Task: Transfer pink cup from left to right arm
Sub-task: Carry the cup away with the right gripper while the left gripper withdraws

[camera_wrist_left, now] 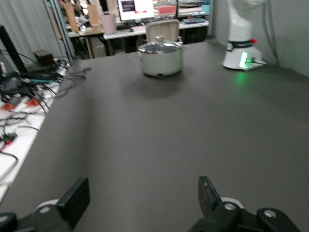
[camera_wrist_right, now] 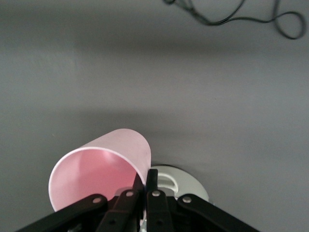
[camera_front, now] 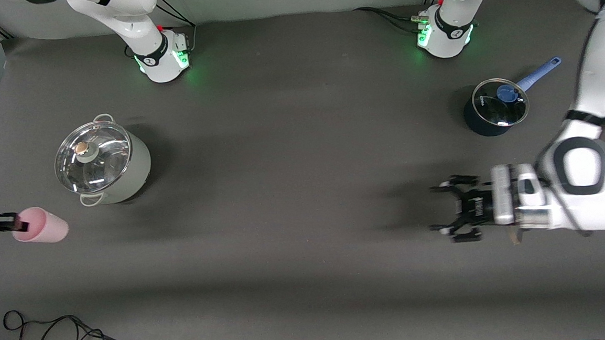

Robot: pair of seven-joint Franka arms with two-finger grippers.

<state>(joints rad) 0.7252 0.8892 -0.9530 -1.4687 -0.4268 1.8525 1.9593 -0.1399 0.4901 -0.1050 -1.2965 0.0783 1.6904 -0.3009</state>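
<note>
Pink cup (camera_front: 43, 226) (tipped sideways) pinched at its rim by right hand (camera_front: 21, 225).

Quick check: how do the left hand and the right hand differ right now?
The left hand is open and empty over bare table; the right hand is shut on the pink cup by its rim, holding it on its side. The left is near the blue saucepan, the right near the pale lidded pot.
</note>
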